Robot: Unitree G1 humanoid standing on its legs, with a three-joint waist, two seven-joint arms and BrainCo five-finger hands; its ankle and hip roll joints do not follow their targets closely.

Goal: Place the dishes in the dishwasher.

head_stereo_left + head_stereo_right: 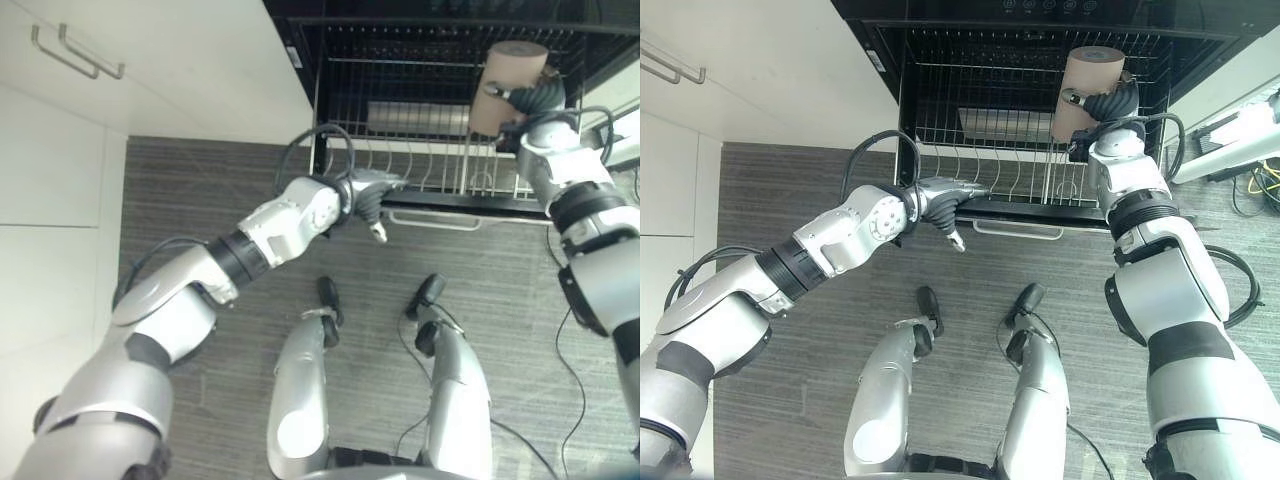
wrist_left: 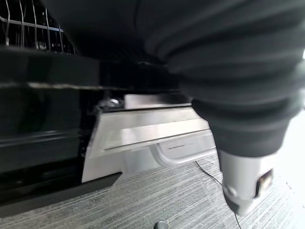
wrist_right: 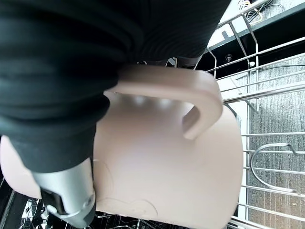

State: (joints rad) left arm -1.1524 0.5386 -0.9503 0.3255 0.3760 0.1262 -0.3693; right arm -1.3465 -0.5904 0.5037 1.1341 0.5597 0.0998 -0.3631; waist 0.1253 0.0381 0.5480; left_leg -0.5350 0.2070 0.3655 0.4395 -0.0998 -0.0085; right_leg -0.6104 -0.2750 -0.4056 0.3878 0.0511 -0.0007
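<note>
Pink-tan mug (image 1: pixel 1087 90) sits in the right hand (image 1: pixel 1108 105), fingers curled round it by its handle (image 3: pixel 190 98), above the wire rack (image 1: pixel 1025 150) of the dishwasher (image 1: pixel 430 60). The left hand (image 1: pixel 368 196) rests at the rack's front edge, fingers loosely bent down, holding nothing.

- Head views: even, diffuse overhead light; white cabinet fronts (image 1: pixel 150 70) bright, near washed out.
- Dishwasher (image 1: pixel 1040 60) interior dim; wire rack (image 1: pixel 1040 175) still readable against it.
- Soft shadows on the grey floor (image 1: pixel 200 200).
- Wrist views: close dark ribbed cover out of focus; mug (image 3: pixel 167 162) soft, faint glare by its handle.
- Left wrist view: overexposed patch at one edge; pale sheen on the silver panel (image 2: pixel 143 138).
</note>
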